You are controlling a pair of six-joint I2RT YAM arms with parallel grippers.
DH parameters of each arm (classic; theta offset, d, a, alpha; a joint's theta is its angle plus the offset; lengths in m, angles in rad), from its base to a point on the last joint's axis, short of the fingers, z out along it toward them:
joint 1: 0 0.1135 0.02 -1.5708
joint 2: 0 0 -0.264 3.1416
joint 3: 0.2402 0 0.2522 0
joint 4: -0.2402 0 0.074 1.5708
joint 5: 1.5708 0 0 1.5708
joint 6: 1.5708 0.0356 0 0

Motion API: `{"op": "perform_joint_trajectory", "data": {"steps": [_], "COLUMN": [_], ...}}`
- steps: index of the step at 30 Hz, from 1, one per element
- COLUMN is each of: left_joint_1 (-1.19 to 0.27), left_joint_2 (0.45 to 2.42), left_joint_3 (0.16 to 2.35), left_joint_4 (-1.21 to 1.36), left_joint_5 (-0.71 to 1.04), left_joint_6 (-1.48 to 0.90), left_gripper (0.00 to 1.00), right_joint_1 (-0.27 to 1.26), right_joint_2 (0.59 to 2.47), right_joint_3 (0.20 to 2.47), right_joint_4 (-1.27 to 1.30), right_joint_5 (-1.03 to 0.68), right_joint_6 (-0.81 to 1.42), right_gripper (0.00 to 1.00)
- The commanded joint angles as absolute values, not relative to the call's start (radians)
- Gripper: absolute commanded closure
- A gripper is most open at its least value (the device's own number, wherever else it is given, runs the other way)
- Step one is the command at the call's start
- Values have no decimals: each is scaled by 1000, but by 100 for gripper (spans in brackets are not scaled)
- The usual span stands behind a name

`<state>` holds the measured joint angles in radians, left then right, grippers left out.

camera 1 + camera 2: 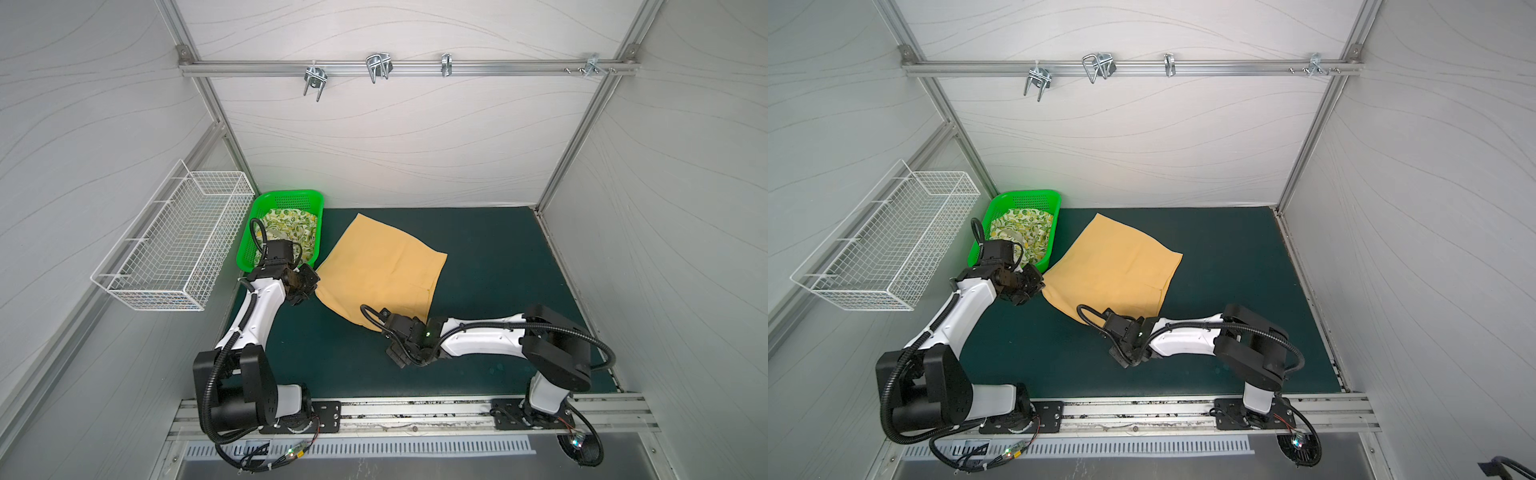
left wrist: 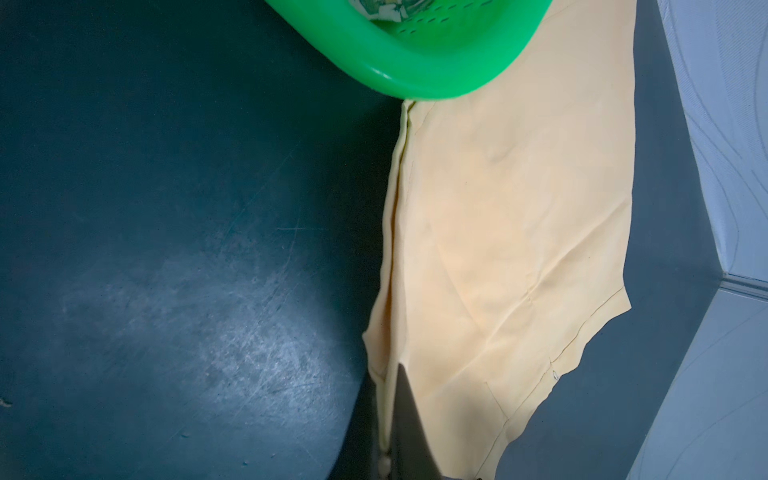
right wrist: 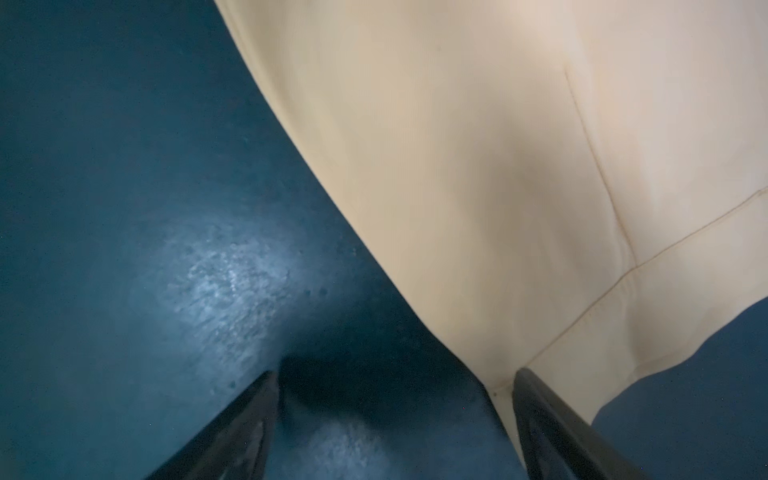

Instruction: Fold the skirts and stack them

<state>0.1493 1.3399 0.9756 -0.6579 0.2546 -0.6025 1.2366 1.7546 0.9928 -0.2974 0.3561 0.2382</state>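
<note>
Plain mustard-yellow cloth skirt (image 1: 382, 270) (image 1: 1113, 266): spread flat at centre frame in both top views, turned like a diamond on the dark green table mat (image 1: 498, 353). Upper left edge just beside the bright green plastic basket (image 1: 286, 194) (image 1: 1025, 193); in the left wrist view, running out of sight behind that basket's rim (image 2: 415, 79).

Leftmost corner of the skirt pinched by the left gripper (image 1: 306, 286) (image 1: 1034, 286), jaws closed on the doubled edge of the cloth. Same edge seen close at the bottom centre of the left wrist view, between the two dark fingers (image 2: 409, 415).

Lowest corner of the skirt hidden beneath the right arm's wrist in both top views. In the right wrist view, right gripper (image 3: 395, 372) low over the mat with jaws standing wide apart and gripping nothing. One of its black fingers (image 3: 548, 415) over the hemmed corner of the skirt (image 3: 498, 166), its mate over bare mat at lower left of frame.

Cream cloth skirt printed with yellow lemons and green leaves (image 1: 291, 226) (image 1: 1021, 230): crumpled inside the green basket at the mat's upper left corner, partly covered by the left arm's wrist.

White wire basket (image 1: 174, 249) on the left wall, at left of frame, apart from the mat.
</note>
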Motion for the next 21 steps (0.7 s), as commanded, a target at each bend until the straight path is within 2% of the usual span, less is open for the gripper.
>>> {"op": "perform_joint_trajectory", "data": {"steps": [1, 10, 16, 21], "left_joint_1": [168, 202, 206, 217], "left_joint_2": [1350, 1380, 1393, 1402], "left_joint_3": [1035, 1077, 1092, 1103], "left_joint_4": [-676, -681, -680, -680], "left_joint_5": [269, 299, 304, 310], "left_joint_6": [-589, -588, -586, -580], "left_gripper": [100, 100, 100, 100], "right_joint_1": [1207, 1155, 1149, 1140], "right_joint_2": [1775, 1806, 1845, 1848], "right_joint_3": [1009, 999, 1002, 991], "right_joint_4": [-305, -301, -301, -317], "right_joint_5": [377, 342, 302, 290], "right_joint_6": [224, 213, 211, 243], "right_gripper": [15, 19, 34, 54]}}
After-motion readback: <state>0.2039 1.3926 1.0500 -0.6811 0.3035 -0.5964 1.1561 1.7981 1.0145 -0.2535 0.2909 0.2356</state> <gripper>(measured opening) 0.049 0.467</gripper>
